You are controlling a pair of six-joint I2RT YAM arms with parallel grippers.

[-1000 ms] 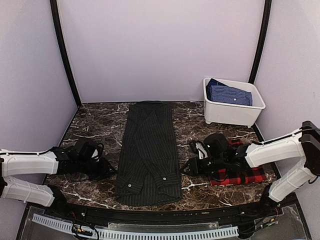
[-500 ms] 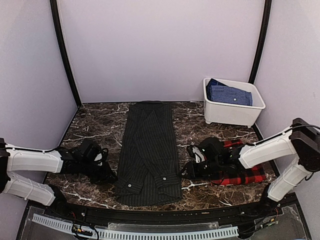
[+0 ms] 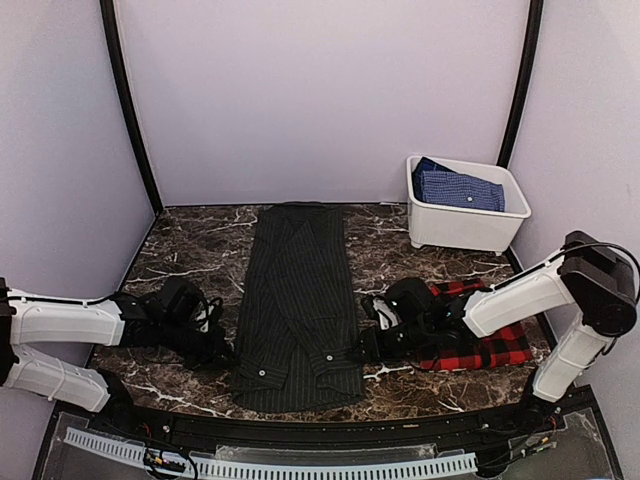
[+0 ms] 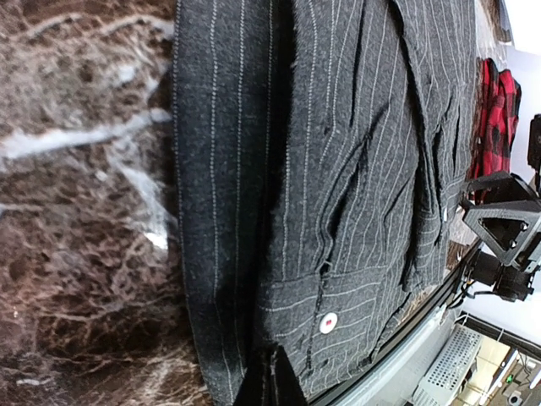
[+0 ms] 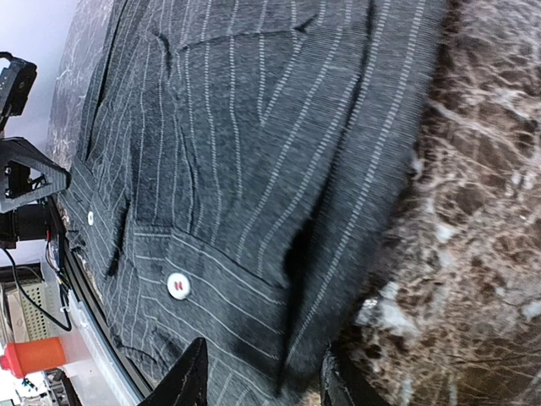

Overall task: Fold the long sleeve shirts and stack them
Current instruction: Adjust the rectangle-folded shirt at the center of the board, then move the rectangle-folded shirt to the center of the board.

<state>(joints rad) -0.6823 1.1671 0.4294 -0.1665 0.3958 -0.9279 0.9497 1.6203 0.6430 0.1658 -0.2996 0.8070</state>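
The charcoal pinstripe long sleeve shirt [image 3: 298, 300] lies folded into a long narrow strip down the table's middle, its light buttons near the front end. My left gripper [image 3: 222, 352] is low at the strip's left edge; in the left wrist view it [image 4: 270, 379] is shut, pinching the pinstripe cloth [image 4: 363, 169]. My right gripper [image 3: 366, 349] is at the strip's right edge. In the right wrist view its fingers [image 5: 182, 376] stand apart with the shirt's edge [image 5: 254, 169] between them. The red-and-black plaid shirt [image 3: 485, 340] lies folded at the right, partly under the right arm.
A white bin [image 3: 462, 228] holding a blue checked garment [image 3: 455, 187] stands at the back right. Dark marbled tabletop [image 3: 190, 250] flanks the shirt. A metal rail [image 3: 300, 465] runs along the near edge. Pale walls enclose three sides.
My left gripper has shut on the pinstripe shirt's left edge. My right gripper has lowered and moved slightly left at the pinstripe shirt's right edge, jaws unchanged.
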